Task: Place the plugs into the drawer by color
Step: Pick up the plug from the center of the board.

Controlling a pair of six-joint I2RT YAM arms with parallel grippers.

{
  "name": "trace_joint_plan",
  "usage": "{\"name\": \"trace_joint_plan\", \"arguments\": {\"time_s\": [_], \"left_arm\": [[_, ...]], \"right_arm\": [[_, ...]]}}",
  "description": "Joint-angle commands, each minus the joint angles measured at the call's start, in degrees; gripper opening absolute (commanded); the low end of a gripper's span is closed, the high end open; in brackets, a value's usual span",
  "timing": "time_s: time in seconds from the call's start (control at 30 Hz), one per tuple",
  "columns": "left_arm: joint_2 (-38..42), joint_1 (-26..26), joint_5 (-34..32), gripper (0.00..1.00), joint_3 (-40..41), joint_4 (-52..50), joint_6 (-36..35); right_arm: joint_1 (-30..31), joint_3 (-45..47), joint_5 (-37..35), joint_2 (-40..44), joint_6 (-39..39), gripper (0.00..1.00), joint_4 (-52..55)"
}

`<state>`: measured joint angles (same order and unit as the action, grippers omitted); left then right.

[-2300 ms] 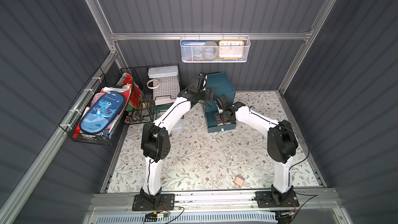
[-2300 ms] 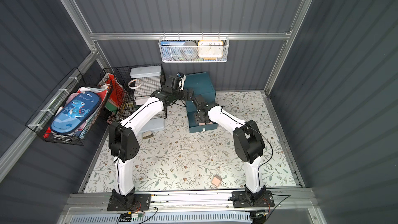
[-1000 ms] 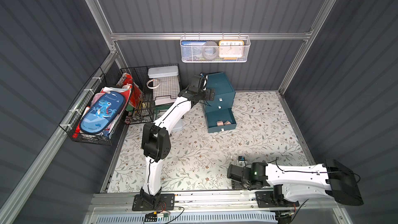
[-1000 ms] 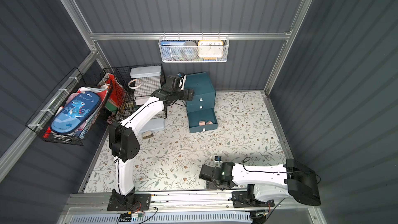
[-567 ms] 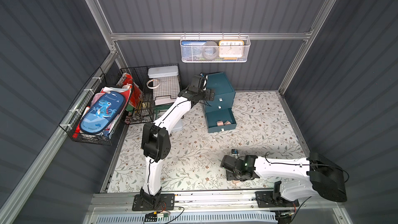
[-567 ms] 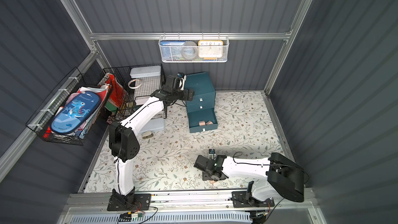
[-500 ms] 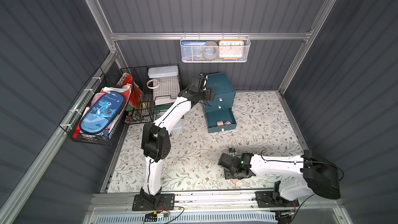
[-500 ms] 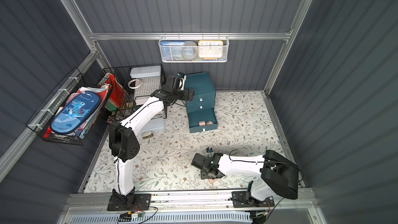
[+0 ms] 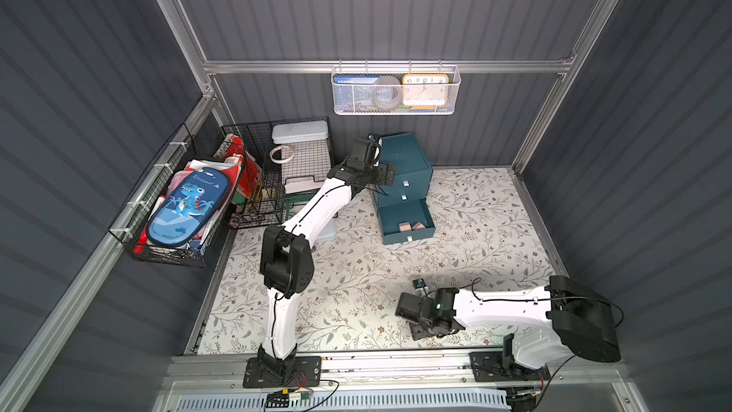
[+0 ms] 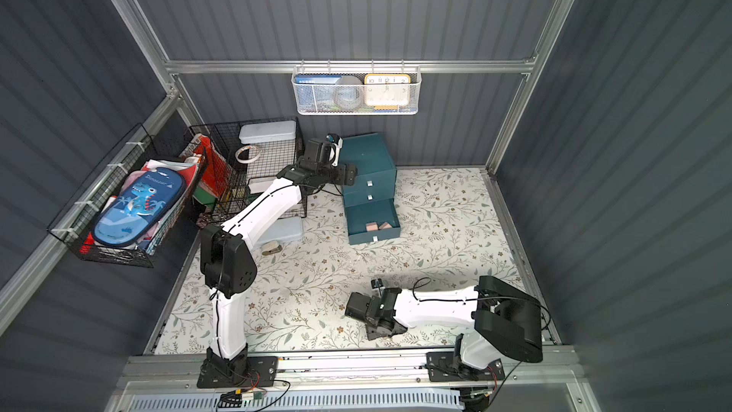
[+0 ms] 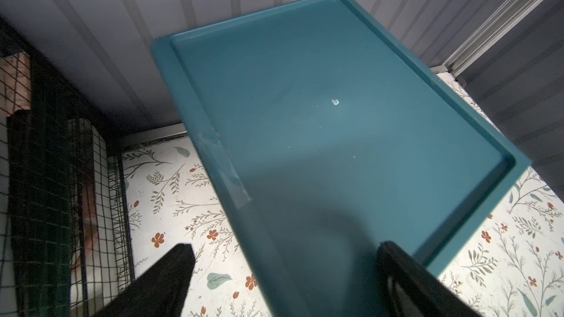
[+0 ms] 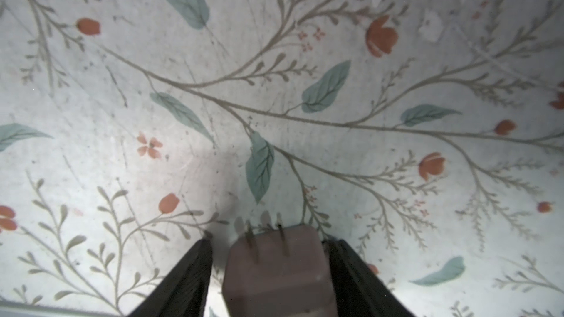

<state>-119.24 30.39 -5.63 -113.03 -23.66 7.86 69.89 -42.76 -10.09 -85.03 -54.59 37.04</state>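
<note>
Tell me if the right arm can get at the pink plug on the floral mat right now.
Probably yes. The right gripper is open with a finger on each side of the pink plug, and nothing else on the floral mat blocks it.

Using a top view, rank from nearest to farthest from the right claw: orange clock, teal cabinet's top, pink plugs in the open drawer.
From the right claw:
1. Pink plugs, in the open drawer, mid-mat.
2. Teal cabinet's top, just behind them.
3. Orange clock, high in the wall basket.
</note>
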Motion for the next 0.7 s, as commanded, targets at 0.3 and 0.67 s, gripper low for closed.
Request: {"name": "trace_joint_plan", "arguments": {"time_s": [0.3,0.67], "left_arm": [[-3.0,1.1,-0.1,0.98,3.0,-12.4,-3.7],[-2.5,1.1,-0.4,0.98,3.4,-12.2,-3.6]], "right_arm": [[-0.4,-1.1,-5.6,0.8,1.8,0.30,5.3],[-25.4,-26.3,-4.8,-9.8,30.1,0.24,-6.6]]}}
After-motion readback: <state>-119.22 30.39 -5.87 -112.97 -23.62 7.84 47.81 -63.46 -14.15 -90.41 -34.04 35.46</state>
